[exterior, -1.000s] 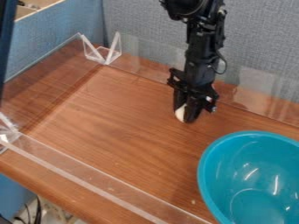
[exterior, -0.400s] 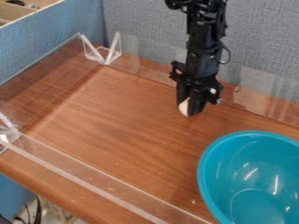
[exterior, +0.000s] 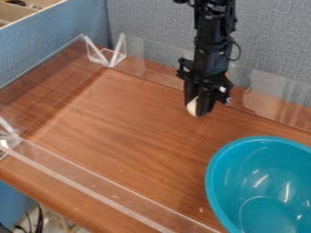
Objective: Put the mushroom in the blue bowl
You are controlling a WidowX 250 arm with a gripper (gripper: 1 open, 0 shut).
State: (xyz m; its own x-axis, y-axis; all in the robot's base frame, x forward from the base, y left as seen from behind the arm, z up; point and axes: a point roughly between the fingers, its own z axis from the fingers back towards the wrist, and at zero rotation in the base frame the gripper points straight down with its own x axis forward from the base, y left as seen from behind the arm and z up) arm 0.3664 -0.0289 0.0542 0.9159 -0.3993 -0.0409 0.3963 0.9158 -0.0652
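The black gripper (exterior: 202, 106) hangs from its arm above the back of the wooden table, fingers pointing down. Between the fingers shows the cream-white stem of the mushroom (exterior: 195, 107), lifted clear of the tabletop; its cap is mostly hidden by the fingers. The gripper is shut on it. The blue bowl (exterior: 265, 187), large and glossy teal, sits at the front right corner of the table, partly cut off by the frame edge. It stands in front of the gripper and to its right, with nothing inside it.
Clear acrylic walls (exterior: 115, 205) run along the table's front and left edges, with triangular clear brackets (exterior: 107, 51) at the back left. A blue-grey partition (exterior: 145, 27) stands behind the table. Bare wooden tabletop (exterior: 109, 127) spreads left of the gripper.
The gripper has risen a little and shifted slightly right with the mushroom in it. The bowl has not moved.
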